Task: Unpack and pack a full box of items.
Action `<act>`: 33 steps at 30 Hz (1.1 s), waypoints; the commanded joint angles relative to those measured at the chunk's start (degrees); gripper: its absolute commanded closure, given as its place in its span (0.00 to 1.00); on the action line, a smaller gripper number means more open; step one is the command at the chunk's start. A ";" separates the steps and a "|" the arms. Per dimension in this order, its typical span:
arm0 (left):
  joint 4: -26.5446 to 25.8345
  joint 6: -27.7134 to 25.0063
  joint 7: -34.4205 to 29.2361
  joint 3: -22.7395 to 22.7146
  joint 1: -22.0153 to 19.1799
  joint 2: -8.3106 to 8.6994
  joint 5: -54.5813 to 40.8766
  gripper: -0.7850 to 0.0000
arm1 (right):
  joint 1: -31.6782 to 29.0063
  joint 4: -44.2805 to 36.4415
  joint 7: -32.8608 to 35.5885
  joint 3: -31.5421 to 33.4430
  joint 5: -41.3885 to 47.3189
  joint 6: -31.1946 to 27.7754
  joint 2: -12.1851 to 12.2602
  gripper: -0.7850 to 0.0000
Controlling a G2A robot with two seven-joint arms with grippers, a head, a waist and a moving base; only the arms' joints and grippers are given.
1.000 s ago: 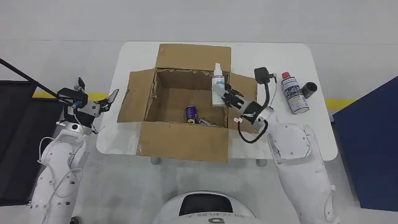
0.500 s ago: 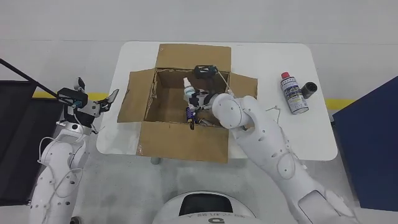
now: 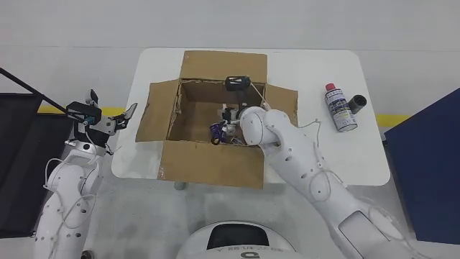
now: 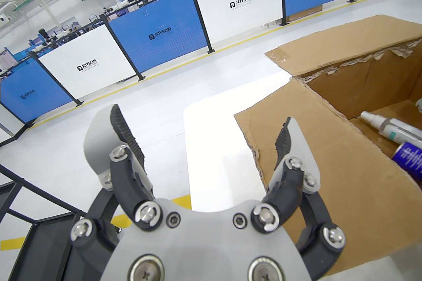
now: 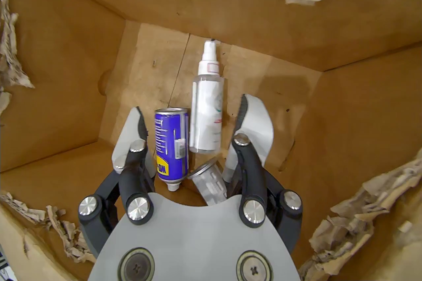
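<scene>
I had the left claw (image 4: 201, 117) parked off the left edge of the table (image 3: 316, 65), short of the box (image 3: 208, 164). Its fingers were spread wide with nothing between them. The box sat mid-table with all four flaps folded out and torn paper along the rim. My right arm was bent over it from the near side, and the right claw (image 5: 191, 107) was down inside, low over the middle of the floor. That claw was wide too and gripped nothing. In its wrist view the fingers stood either side of two items lying flat on the box floor, and I couldn't tell whether the pads touched them. The blue can (image 5: 171, 144) and the bottle (image 5: 207, 111) lay side by side, just about touching. The bottle's white nozzle pointed away from the claw and the can's nozzle end pointed toward it. A small clear jar (image 5: 211, 180) lay tipped by the bottle's base, partly hidden by the claw. Right of the box a red-capped can (image 3: 340, 108) lay flat on bare table. A short black cylinder (image 3: 358, 102) sat just beside it, farther right.
</scene>
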 commanded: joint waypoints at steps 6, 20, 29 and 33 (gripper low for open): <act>0.00 0.00 0.00 0.00 0.00 0.00 0.00 0.00 | -10.15 -14.32 -8.00 10.80 3.96 -4.97 2.06 0.00; 0.00 0.00 0.00 0.00 0.00 0.00 0.00 0.00 | -30.86 -29.50 -23.69 35.18 23.41 -14.15 4.14 0.00; 0.00 0.00 0.00 0.00 0.00 0.00 0.00 0.00 | -30.87 -29.18 -24.14 35.36 23.02 -13.93 4.15 0.00; 0.00 0.00 0.00 0.00 0.00 0.00 0.00 0.00 | -27.51 -23.63 -26.83 42.41 31.57 -8.95 4.05 0.00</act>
